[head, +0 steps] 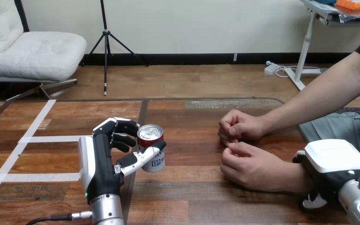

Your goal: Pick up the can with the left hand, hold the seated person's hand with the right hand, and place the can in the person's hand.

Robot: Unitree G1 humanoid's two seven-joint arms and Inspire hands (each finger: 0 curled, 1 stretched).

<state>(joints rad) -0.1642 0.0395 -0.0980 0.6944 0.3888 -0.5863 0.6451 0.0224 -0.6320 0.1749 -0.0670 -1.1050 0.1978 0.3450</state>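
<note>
Fingers of the left hand curl against the far-left side of the can, and the thumb lies across its front: gripping the can. The can is held upright, base off the counter. Right of the can, two hands of the person rest loosely fisted on the counter: the farther hand and the nearer hand, close together. The right hand sits further right of the can, against the nearer hand's wrist; whether it grips cannot be told. White tape lines lie left of the can.
</note>
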